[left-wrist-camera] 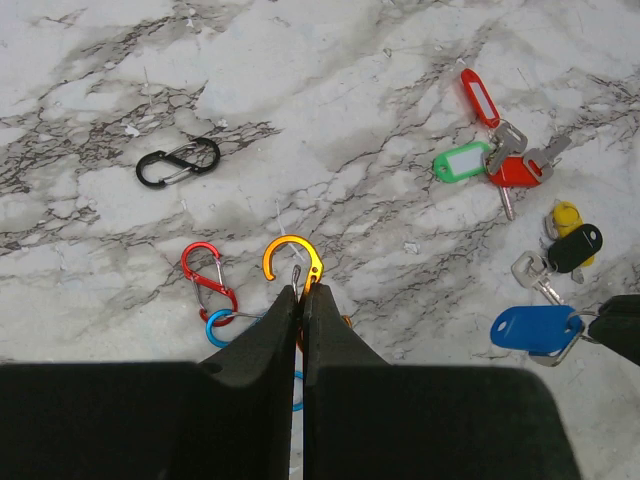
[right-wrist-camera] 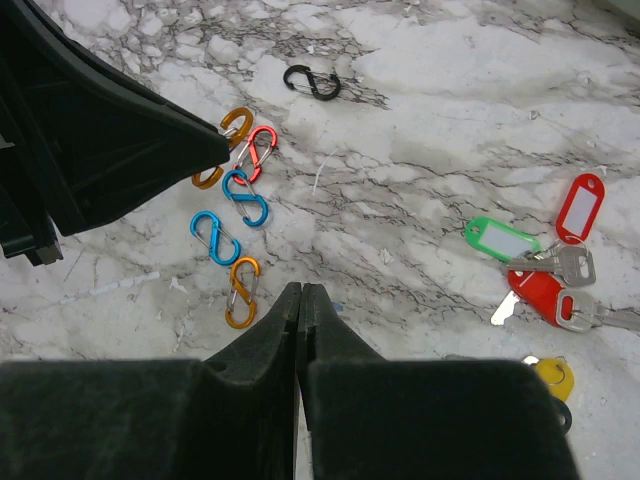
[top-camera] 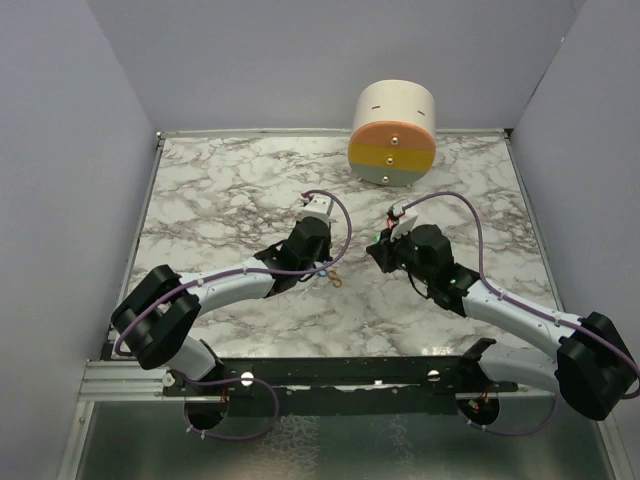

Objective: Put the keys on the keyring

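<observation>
The left end effector (left-wrist-camera: 301, 290) nips the orange clip (left-wrist-camera: 292, 260); the right end effector (right-wrist-camera: 301, 288) is closed on the blue tag's ring. That thin clip may twist loose.

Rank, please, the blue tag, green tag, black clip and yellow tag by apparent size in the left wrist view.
1. Blue tag (nearer the camera)
2. Black clip, similar length, thinner: unsure
3. Green tag
4. Yellow tag, partly hidden

Six S-shaped clips (right-wrist-camera: 245, 198), six coloured key tags (left-wrist-camera: 462, 162), two grippers (left-wrist-camera: 302, 290) (right-wrist-camera: 300, 288), one striped drum (top-camera: 392, 135).
</observation>
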Robot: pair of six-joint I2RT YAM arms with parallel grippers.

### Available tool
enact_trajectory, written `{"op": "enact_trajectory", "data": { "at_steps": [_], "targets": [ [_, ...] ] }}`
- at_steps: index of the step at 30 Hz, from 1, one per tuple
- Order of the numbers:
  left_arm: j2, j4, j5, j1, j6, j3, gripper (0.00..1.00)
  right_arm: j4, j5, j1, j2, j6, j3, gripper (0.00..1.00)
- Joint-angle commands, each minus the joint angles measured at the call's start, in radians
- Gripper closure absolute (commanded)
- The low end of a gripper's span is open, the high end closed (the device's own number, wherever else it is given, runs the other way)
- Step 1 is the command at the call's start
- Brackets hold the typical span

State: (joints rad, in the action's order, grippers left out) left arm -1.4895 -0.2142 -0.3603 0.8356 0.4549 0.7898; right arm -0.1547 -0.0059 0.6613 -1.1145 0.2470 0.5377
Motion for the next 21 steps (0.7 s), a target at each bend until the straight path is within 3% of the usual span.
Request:
{"op": "enact_trajectory", "data": {
  "at_steps": [1,21],
  "targets": [
    [0.045,0.003,0.006,0.022,0.034,0.022,1.0,-0.09,-0.005,0.03,-0.03,-0.026,-0.01,0.99],
    [0.016,-0.03,0.061,0.093,0.023,0.068,1.0,-0.181,0.013,0.053,-0.09,-0.027,-0.028,0.99]
  ]
}}
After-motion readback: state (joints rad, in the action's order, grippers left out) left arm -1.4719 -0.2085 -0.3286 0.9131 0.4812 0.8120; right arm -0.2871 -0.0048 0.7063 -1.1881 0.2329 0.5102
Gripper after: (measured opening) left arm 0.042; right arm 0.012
